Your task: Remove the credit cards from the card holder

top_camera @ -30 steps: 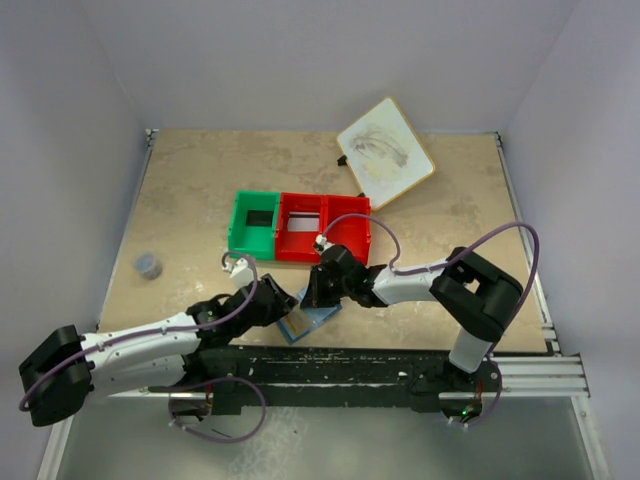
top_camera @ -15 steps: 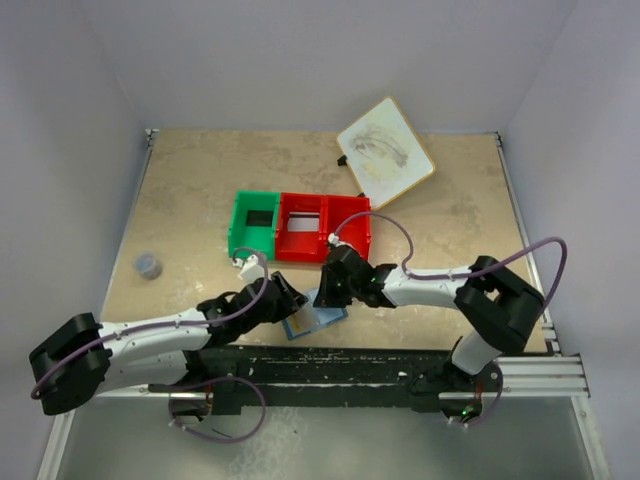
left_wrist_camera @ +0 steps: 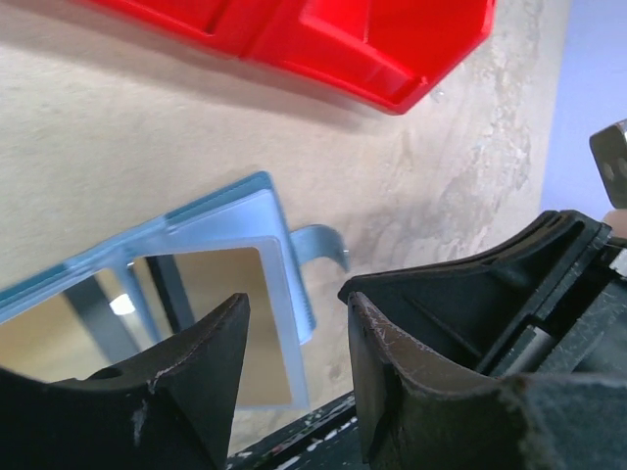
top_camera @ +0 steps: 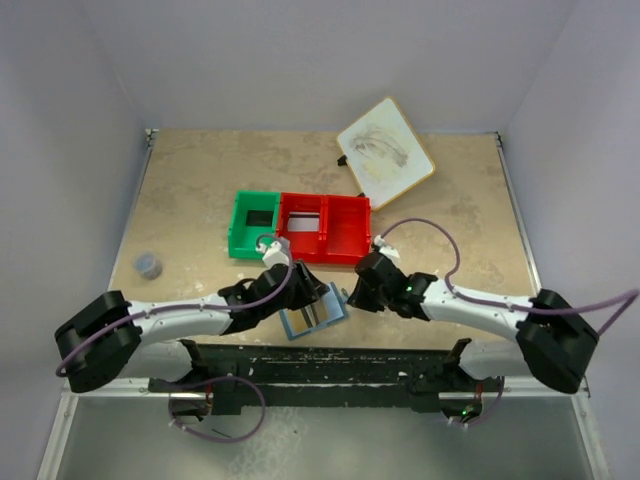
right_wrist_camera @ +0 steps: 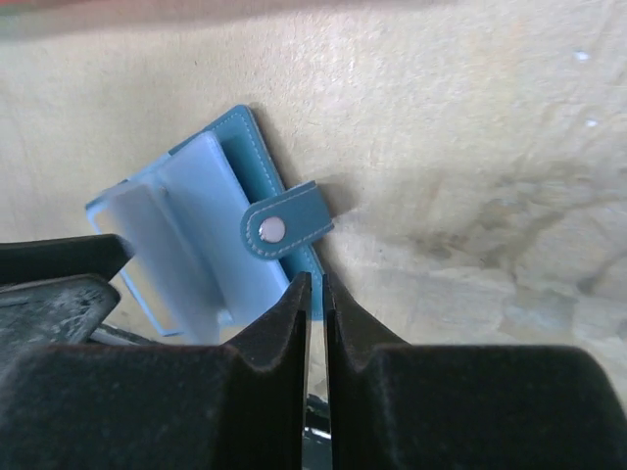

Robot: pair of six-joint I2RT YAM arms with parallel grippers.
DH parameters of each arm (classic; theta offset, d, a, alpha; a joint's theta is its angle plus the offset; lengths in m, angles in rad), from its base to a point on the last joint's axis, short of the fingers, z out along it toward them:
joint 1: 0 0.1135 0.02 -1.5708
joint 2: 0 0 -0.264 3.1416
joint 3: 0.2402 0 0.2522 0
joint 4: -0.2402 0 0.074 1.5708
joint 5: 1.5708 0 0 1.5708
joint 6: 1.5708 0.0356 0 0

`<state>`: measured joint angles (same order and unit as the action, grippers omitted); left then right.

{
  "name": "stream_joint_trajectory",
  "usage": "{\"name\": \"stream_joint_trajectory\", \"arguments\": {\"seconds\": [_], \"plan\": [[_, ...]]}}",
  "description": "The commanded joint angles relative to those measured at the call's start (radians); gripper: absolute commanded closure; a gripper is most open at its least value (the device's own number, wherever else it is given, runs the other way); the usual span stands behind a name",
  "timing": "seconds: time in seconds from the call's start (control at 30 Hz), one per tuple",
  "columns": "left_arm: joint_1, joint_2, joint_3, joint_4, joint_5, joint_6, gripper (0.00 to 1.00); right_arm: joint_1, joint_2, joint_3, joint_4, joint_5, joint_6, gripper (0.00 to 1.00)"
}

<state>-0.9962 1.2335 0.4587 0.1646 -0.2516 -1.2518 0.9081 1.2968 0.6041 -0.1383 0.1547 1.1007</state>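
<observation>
Retreating right off card holder [top_camera: 313,318], right claw [right_wrist_camera: 315,281] nearly clenched; left claw [left_wrist_camera: 296,300] released.

No text, label, brand, number or sign can be read in any of the views. Faint grey scribbled marks are seen on the white board [top_camera: 385,152], far beyond both the left gripper [top_camera: 318,293] and the right gripper [top_camera: 353,297], but no letters or figures can be made out in them. The card holder [top_camera: 313,317], lying just below and between the two grippers, is shown with plain blue surfaces, and nothing is stamped legibly on the metal snap [right_wrist_camera: 273,229] of its strap.
</observation>
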Motion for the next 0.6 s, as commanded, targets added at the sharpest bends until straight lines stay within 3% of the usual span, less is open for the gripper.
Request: {"name": "stream_joint_trajectory", "arguments": {"seconds": [0.0, 0.13, 0.27, 0.4, 0.57], "plan": [[-0.005, 0.054, 0.074, 0.073, 0.046, 0.043, 0.57, -0.011, -0.129, -0.011, -0.081, 0.104, 0.04, 0.88], [-0.005, 0.007, 0.08, -0.01, -0.011, 0.052, 0.57, -0.011, -0.219, -0.005, -0.06, 0.1, -0.025, 0.87], [-0.005, -0.118, 0.077, -0.182, -0.173, 0.05, 0.57, -0.011, -0.244, -0.015, 0.099, -0.016, -0.126, 0.8], [-0.002, -0.238, 0.057, -0.378, -0.319, 0.014, 0.57, -0.011, -0.149, 0.005, 0.238, -0.171, -0.18, 0.79], [0.0, -0.284, 0.014, -0.487, -0.322, -0.022, 0.57, -0.008, 0.064, 0.062, 0.399, -0.317, -0.25, 0.78]]}}
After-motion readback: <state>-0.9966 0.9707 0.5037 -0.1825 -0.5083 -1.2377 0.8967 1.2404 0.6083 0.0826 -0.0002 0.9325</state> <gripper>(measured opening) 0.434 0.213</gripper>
